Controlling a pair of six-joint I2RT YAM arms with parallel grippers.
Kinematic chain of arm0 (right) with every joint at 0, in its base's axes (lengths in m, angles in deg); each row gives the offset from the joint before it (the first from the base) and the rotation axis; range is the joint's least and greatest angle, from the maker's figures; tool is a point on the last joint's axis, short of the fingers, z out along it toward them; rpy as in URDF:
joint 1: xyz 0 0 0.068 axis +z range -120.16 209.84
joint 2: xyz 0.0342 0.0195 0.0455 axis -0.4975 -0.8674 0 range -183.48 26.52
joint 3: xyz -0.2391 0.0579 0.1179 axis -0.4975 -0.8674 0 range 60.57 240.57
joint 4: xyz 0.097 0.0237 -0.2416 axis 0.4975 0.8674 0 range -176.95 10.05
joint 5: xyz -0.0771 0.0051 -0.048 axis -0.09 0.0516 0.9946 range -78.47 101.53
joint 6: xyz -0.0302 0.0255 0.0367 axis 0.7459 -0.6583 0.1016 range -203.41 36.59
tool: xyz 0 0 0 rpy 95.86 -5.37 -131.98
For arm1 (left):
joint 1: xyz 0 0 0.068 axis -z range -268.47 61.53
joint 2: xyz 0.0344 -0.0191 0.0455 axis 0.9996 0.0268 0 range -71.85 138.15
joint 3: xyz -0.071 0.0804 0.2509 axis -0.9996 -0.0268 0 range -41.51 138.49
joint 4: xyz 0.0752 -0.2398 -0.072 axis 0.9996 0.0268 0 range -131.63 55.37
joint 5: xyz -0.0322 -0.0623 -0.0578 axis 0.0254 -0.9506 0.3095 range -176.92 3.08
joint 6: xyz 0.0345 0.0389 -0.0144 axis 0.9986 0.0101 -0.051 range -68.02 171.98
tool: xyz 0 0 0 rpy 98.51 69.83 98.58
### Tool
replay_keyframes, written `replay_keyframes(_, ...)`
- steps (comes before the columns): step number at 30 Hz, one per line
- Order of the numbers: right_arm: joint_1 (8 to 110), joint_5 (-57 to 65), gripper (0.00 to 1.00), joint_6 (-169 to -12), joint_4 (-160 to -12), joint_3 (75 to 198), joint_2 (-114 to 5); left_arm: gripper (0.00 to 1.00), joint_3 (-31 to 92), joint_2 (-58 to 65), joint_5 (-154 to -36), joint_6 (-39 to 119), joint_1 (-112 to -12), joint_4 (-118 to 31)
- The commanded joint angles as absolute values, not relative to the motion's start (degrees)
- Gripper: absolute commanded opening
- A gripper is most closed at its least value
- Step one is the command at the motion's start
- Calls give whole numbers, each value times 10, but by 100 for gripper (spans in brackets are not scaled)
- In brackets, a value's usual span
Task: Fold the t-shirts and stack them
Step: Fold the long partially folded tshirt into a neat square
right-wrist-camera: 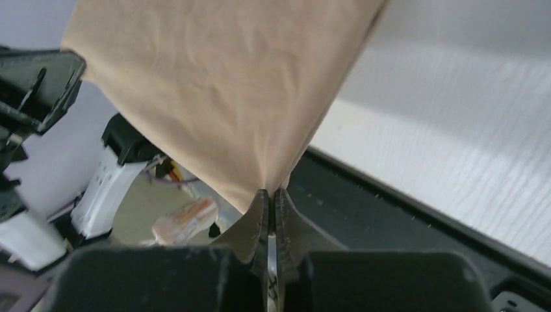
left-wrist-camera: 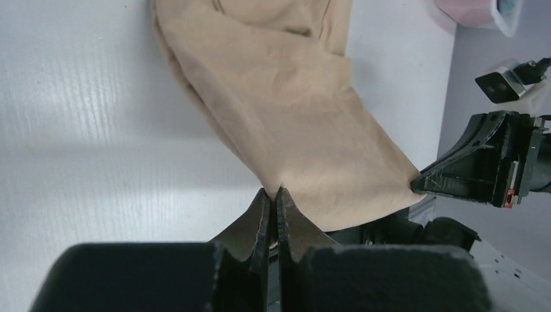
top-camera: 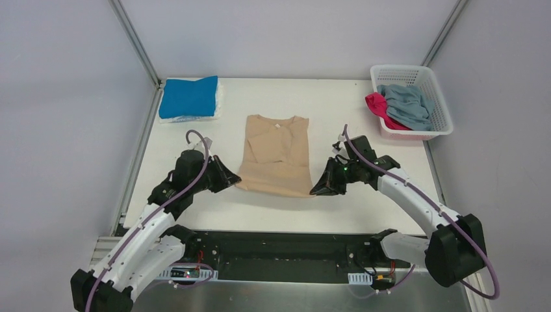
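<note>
Gripping the near hem of the tan t-shirt, one corner per arm. The left gripper has its jaws pressed together on the near-left corner, with the cloth puckering into the tips. The right gripper is clamped the same way on the near-right corner. Neither wrist view shows a gap between the fingers.

Tan shirt:
- The fabric is a thin, soft, matte knit with fine creases.
- It is folded to a narrow rectangle, sleeves tucked inward and the round neckline at the far end.
- The far part lies flat at the centre of the white table.
- The near edge is raised off the surface and stretched between the two grippers; in the right wrist view it reads as a taut sheet.

The table top is smooth and slightly glossy, with faint grain lines.

Surroundings:
- A bright blue t-shirt is folded to a rough square at the far-left corner. It rests on something white; I cannot tell what.
- A white plastic lattice basket stands at the far-right corner.
- The basket holds a crumpled grey-blue t-shirt and a magenta-pink t-shirt; the pink one spills over the basket's left rim.
- Both the blue shirt and the basket sit well apart from the tan shirt.
- A black base rail runs along the near table edge, between the arm mounts. It shows below the raised hem in the right wrist view.
</note>
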State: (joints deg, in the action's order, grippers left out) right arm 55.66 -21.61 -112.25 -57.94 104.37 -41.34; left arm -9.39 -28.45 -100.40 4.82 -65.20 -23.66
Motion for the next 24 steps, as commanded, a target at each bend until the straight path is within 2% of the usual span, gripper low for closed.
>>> replay_keyframes(1, 560, -349, 0, -1076, -450, 1104, -383, 0, -62, -337, -1023, 60, -650, -172)
replay_keyframes(6, 548, -399, 0, -1072, -427, 1153, -392, 0, -30, -355, -1007, 68, -649, -169)
replay_keyframes(10, 524, -400, 0, -1077, -435, 1191, -417, 0, -1, -342, -937, 67, -650, -169)
replay_keyframes(16, 496, -370, 0, -1105, -515, 1217, -448, 0, 57, -258, -839, 71, -650, -185)
replay_keyframes(24, 457, -369, 0, -1143, -593, 1242, -515, 0, 136, -140, -776, 104, -651, -229)
